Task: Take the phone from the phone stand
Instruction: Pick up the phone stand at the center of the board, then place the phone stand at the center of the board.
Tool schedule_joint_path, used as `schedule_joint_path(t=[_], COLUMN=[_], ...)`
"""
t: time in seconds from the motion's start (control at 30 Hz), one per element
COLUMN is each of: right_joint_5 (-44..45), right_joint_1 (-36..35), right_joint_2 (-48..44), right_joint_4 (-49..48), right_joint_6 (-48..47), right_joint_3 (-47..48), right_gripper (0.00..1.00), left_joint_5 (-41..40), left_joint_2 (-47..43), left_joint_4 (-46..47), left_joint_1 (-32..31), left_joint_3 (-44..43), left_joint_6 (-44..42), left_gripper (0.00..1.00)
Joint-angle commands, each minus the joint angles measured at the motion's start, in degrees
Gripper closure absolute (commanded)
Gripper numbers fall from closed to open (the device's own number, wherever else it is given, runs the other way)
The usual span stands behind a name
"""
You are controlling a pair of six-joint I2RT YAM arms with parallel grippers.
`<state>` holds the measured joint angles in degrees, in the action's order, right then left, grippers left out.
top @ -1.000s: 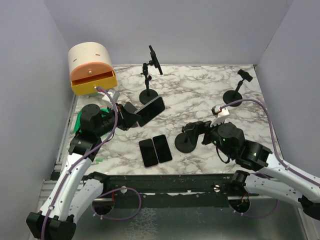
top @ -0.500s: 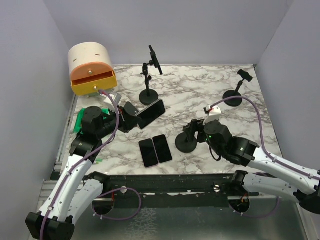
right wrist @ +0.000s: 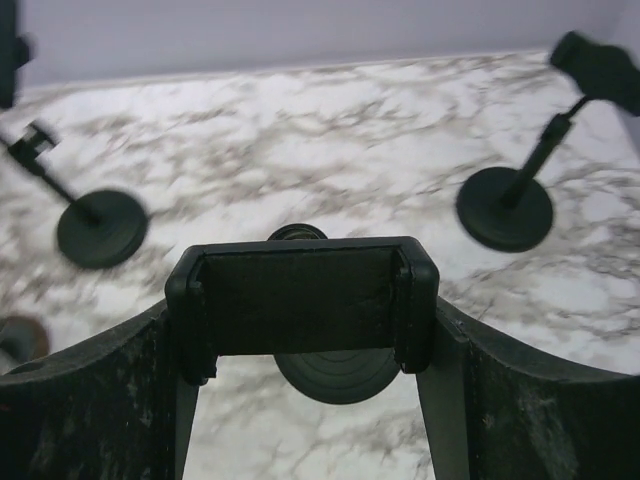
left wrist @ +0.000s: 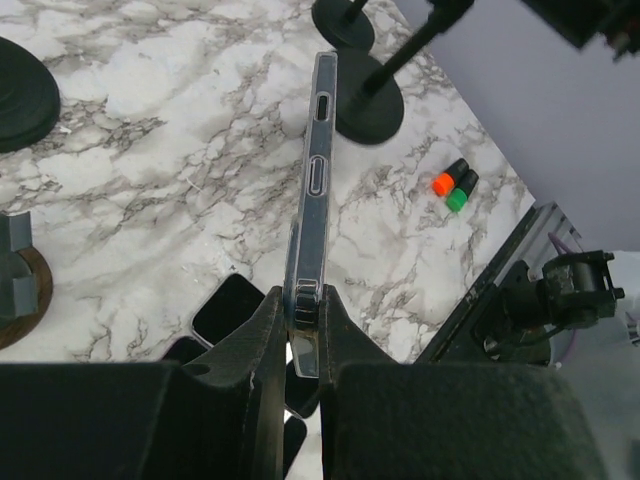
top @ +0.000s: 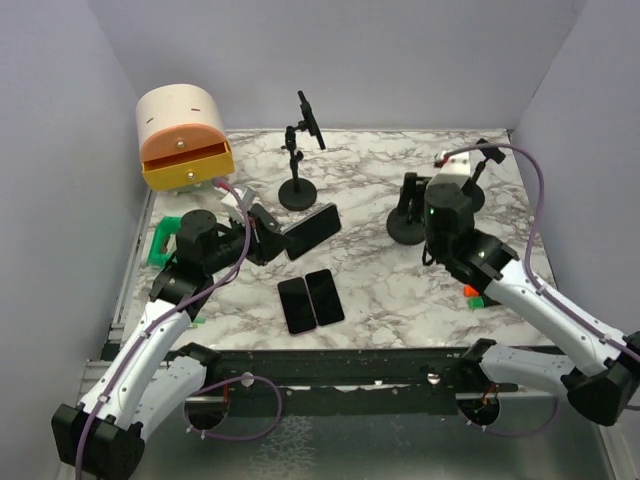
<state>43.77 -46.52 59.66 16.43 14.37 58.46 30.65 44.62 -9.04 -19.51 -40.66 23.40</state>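
The left hand (left wrist: pixel 304 312) pinches one end of the phone (left wrist: pixel 316 170), fingers pressed tight against its two faces. The phone is dark with a clear case. It is held on edge above the worktop (top: pixel 400 290), out of its clamp and well to the left of the phone stand (top: pixel 404 232). The left arm is bent at the elbow with the wrist rolled sideways. The right hand (right wrist: pixel 303 312) clasps that stand's empty black clamp from both sides. Its arm is stretched far forward and the wrist is held nearly level.
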Motion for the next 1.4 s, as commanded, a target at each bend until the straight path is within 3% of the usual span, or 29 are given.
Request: schedule_joint_path(t=[0.0, 0.3, 0.6, 0.73, 1.03, 1.37], right_joint_5=[-2.6, -10.6, -14.6, -15.1, -19.0, -22.6], right_joint_1=[14.3, 26.6, 30.5, 31.0, 32.4, 32.4], right_joint_2=[5.3, 20.5, 29.5, 31.5, 28.8, 11.3], right_joint_4=[-12.2, -20.9, -22.9, -22.5, -17.6, -3.2], right_joint_6=[-3.7, -2.6, -1.6, -0.6, 1.2, 3.0], right_joint_3=[3.4, 10.4, 13.6, 12.9, 9.9, 9.4], right_gripper=[0.5, 0.5, 0.5, 0.36, 0.01, 0.0], left_joint_5=[2.4, 1.2, 0.8, 1.6, 2.5, 3.5], left_joint_2=[2.4, 2.2, 1.0, 2.5, 3.9, 1.2], left_joint_4=[6.0, 7.1, 7.8, 7.8, 7.3, 4.6], left_joint_1=[-2.6, -6.4, -7.9, -8.3, -10.1, -10.7], left_joint_3=[0.1, 1.9, 5.3, 5.2, 4.5, 3.0], left_joint_6=[0.7, 0.4, 0.5, 1.5, 1.1, 0.0], left_gripper=[1.0, 1.0, 1.0, 1.0, 1.0, 1.0])
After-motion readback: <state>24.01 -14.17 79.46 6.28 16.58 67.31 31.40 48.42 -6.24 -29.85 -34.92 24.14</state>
